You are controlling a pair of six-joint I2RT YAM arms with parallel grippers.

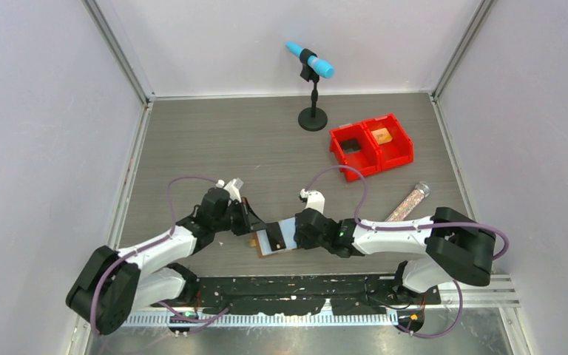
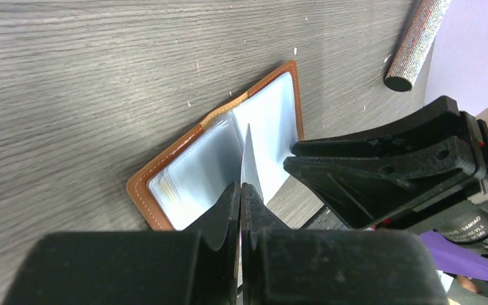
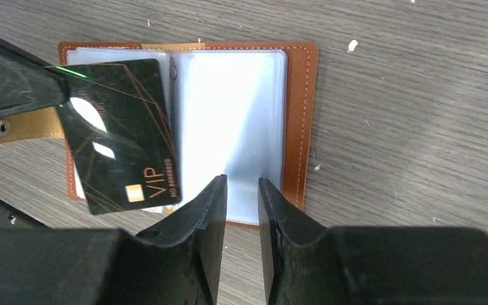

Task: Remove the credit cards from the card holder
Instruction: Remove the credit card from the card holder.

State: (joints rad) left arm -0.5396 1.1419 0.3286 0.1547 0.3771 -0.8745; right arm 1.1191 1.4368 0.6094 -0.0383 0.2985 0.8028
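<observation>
The card holder (image 1: 279, 238) lies open on the table near the front edge, brown leather with pale blue-grey panels (image 3: 229, 108) and a small tab (image 3: 25, 124) on its left. A black credit card (image 3: 121, 136) marked VIP tilts above the holder's left panel, its corner pinched by my left gripper (image 1: 248, 219). In the left wrist view that card (image 2: 250, 159) shows edge-on between the shut jaws of the left gripper (image 2: 240, 185). My right gripper (image 3: 241, 181) hovers at the near edge of the holder's right panel (image 2: 273, 121), jaws slightly apart with nothing between them; whether its tips touch the holder is unclear.
Two joined red bins (image 1: 372, 144) stand at the back right, one holding a small tan item (image 1: 382, 135). A blue microphone on a black stand (image 1: 312, 74) is at the back centre. A glittery tube (image 1: 408, 201) lies right of the holder.
</observation>
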